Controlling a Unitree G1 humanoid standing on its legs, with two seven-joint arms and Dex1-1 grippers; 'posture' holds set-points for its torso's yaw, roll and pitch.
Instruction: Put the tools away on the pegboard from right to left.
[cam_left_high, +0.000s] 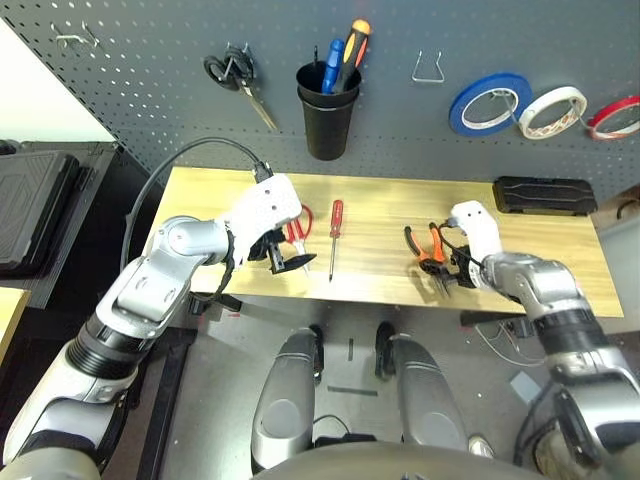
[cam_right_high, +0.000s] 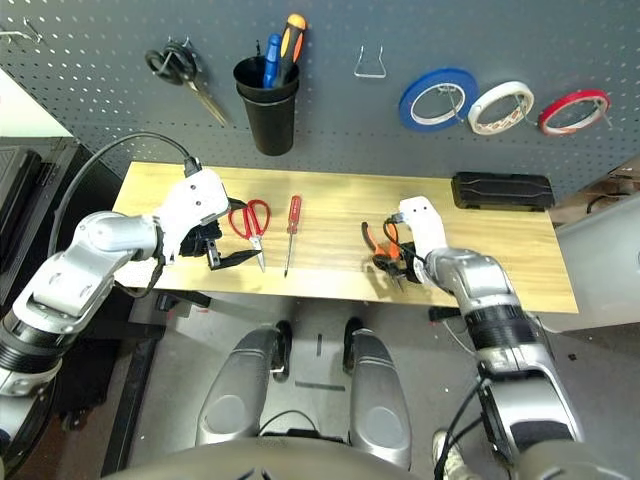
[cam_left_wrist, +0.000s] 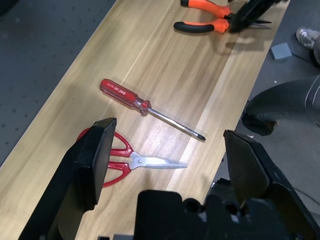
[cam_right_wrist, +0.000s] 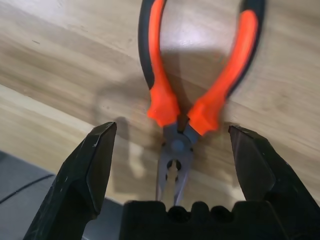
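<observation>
On the wooden table lie the orange-and-black-handled pliers, the slim red-handled screwdriver and the red-handled scissors. A thin red tape ring hangs at the far right of the dark grey pegboard. My right gripper is open, low over the pliers' head, one finger on each side and neither touching. My left gripper hangs open well above the scissors, near the table's front edge. The screwdriver lies just beyond them.
On the pegboard hang black-handled scissors, a black cup holding several tools, an empty metal hook, a blue tape roll and a white one. A flat black case lies at the table's back right.
</observation>
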